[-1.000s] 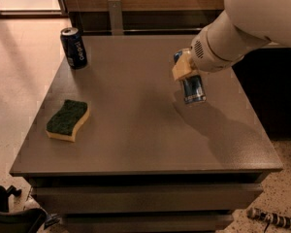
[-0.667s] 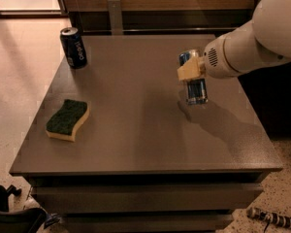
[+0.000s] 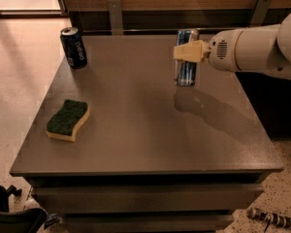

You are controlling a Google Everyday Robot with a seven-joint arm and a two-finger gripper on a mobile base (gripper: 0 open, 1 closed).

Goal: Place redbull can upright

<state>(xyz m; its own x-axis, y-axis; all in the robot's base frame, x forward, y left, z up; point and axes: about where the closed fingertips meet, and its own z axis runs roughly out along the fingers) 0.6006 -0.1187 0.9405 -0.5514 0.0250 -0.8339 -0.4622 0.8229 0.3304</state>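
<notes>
Redbull can (image 3: 186, 73) is held upright, pinched by the gripper (image 3: 185, 51); its base hangs clear of the table (image 3: 136, 130) just below that gripper; it is being lifted and carried.

Grey table (image 3: 136, 140), Pepsi can (image 3: 73, 47), sponge (image 3: 68, 120) front left, upright redbull can (image 3: 185, 74) gripped by hand (image 3: 186, 52)

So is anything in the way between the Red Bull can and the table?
Nothing visible. The gripper holds the redbull can upright over the table; the sponge and Pepsi can sit far left.
</notes>
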